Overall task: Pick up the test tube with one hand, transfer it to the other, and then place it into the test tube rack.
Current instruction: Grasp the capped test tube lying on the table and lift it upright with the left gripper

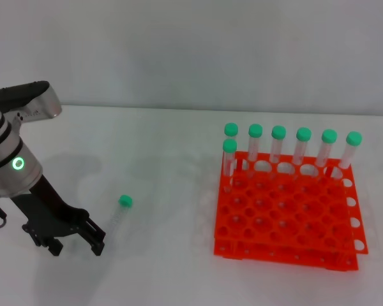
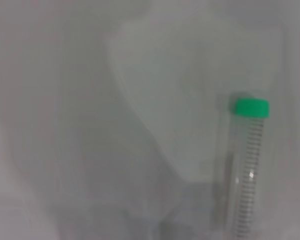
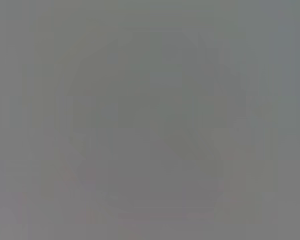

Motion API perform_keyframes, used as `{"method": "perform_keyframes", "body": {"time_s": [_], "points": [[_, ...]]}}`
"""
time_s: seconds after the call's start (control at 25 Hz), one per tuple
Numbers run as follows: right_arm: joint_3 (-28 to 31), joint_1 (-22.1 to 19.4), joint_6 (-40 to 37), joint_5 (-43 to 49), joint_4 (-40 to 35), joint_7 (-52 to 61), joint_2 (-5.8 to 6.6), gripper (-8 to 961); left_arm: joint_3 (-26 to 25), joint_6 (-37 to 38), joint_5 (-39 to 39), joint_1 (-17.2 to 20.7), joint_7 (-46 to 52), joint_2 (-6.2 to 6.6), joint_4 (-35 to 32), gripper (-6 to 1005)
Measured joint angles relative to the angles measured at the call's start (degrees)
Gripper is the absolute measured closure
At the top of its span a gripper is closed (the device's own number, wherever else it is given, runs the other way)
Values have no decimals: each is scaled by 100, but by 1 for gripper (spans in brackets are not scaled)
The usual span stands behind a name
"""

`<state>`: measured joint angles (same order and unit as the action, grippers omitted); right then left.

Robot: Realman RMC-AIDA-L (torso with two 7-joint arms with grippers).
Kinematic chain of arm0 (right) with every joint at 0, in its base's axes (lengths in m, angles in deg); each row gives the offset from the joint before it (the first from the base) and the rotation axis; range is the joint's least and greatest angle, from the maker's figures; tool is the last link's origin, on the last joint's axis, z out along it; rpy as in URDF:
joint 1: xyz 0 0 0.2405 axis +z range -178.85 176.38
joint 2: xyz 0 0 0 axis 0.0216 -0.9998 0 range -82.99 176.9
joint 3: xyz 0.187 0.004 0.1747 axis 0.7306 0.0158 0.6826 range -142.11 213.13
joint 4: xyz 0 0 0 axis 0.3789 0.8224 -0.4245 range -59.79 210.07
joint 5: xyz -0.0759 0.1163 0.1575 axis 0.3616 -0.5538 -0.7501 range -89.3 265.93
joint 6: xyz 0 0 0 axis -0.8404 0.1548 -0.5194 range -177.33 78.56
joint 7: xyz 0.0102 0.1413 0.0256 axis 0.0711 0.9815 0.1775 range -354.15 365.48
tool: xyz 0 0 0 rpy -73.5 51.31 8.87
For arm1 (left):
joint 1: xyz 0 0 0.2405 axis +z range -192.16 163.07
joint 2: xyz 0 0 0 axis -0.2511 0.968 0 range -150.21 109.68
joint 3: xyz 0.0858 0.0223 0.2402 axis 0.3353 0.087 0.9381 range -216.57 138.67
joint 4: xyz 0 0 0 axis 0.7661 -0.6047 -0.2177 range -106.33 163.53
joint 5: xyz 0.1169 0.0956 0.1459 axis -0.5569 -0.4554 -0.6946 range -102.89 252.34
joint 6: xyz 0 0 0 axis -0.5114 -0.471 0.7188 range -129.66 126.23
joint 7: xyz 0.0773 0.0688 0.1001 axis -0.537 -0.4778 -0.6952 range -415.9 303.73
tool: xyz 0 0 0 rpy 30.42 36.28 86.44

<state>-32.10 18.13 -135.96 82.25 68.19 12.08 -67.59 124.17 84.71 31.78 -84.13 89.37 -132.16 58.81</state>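
Observation:
A clear test tube with a green cap (image 1: 120, 212) lies flat on the white table. It also shows in the left wrist view (image 2: 246, 170), cap end away from the camera. My left gripper (image 1: 75, 245) is open and empty, low over the table just left of the tube and apart from it. The orange-red test tube rack (image 1: 287, 220) stands at the right. Several green-capped tubes (image 1: 278, 143) stand upright in its far row, one more in the row in front at its left end (image 1: 229, 156). My right gripper is out of view; its wrist view shows only plain grey.
The white table (image 1: 166, 166) runs back to a pale wall. The left arm with its green light (image 1: 17, 164) stands at the left edge. Most rack holes hold no tube.

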Motion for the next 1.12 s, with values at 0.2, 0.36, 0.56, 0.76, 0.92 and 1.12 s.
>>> {"method": "perform_keyframes", "body": {"time_s": [0.2, 0.36, 0.56, 0.76, 0.92, 1.12], "points": [[-4, -34, -7, 9, 0, 0, -23, 312, 0, -290, -80, -39, -21, -11, 0, 187], [-27, -36, -8, 10, 11, 0, -28, 312, 0, -501, -82, -50, -30, -27, -96, 204], [-44, -38, -9, 10, 19, 0, -33, 315, 0, -712, -84, -58, -30, -28, -267, 224], [-51, -38, -8, 9, 19, 0, -33, 319, 0, -815, -88, -96, -30, -27, -346, 244], [-46, -42, 9, 9, 31, 0, -33, 321, 0, -876, -85, -99, -8, -27, -367, 260], [-48, -47, 35, 9, 34, 0, -33, 325, 0, -957, -73, -170, 2, -125, -395, 291]]}}
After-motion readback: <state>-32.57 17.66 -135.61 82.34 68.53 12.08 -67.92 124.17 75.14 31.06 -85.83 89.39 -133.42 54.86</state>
